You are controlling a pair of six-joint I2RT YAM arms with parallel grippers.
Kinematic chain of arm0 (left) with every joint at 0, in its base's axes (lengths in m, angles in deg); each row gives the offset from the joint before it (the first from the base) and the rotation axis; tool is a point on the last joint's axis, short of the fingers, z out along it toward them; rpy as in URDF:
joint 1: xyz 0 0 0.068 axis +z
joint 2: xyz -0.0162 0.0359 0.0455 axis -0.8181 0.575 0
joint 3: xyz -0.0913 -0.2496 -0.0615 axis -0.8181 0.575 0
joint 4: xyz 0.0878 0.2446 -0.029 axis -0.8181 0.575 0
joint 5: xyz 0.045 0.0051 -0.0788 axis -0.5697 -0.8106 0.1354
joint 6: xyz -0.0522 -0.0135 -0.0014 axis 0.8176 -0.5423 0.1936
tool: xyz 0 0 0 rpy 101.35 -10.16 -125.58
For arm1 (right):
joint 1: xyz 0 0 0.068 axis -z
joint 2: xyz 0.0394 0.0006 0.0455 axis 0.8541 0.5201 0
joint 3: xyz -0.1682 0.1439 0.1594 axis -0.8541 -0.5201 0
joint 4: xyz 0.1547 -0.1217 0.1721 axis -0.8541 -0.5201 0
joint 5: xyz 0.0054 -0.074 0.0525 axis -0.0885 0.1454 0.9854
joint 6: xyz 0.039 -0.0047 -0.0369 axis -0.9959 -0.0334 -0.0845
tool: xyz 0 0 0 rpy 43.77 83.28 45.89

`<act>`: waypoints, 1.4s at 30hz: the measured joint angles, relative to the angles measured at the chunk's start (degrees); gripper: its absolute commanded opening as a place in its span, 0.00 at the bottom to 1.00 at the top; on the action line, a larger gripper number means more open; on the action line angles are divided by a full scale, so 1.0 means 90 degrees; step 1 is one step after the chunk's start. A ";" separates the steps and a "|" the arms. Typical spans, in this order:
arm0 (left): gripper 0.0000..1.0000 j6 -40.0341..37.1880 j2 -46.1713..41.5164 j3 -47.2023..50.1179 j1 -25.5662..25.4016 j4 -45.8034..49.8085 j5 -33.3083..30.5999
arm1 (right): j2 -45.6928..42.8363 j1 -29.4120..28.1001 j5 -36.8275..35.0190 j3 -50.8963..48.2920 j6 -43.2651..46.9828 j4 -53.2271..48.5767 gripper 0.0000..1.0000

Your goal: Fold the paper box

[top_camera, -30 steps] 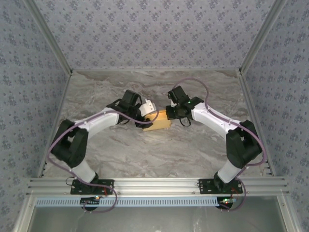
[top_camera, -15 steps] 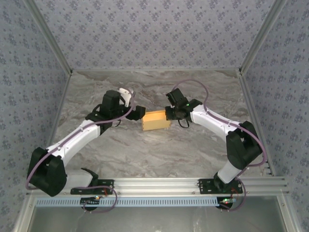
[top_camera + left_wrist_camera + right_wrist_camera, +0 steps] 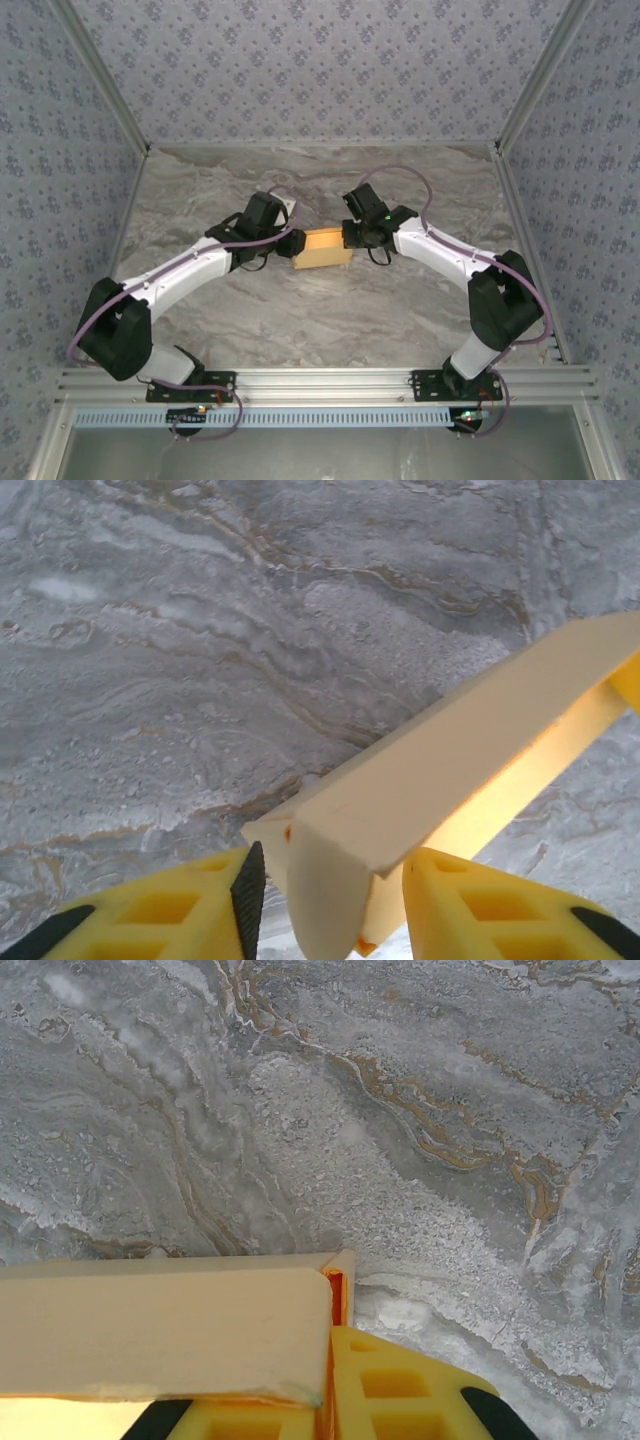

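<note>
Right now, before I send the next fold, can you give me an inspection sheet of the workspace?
Surface: marbled grey table, no spills or marks seen.
Job's things: paper box, yellow-orange, partly folded, lying mid-table between the two grippers.
Clutter: nothing seen.
Grippers: left gripper has a finger on either side of the box's left end, not yet closed on it; right gripper is shut on the box's right edge.
Cables: purple cable runs along each arm, the right one looping above its wrist; neither touches the box.
Surroundings: patterned walls on three sides, aluminium rail at the near edge.
</note>
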 measured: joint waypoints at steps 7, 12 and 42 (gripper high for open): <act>0.20 0.0090 0.0243 -0.0296 -0.0124 0.0194 -0.0238 | 0.0000 -0.0100 -0.0199 0.0000 -0.0095 -0.0012 0.12; 0.15 0.0355 0.0325 -0.0393 -0.0121 0.0277 -0.0350 | 0.0000 -0.0204 -0.0406 0.0000 -0.0214 -0.0049 0.12; 0.10 0.2317 0.0600 -0.0891 -0.0085 0.1178 -0.0121 | 0.0010 -0.0641 -0.1355 0.0000 -0.0590 -0.0245 0.15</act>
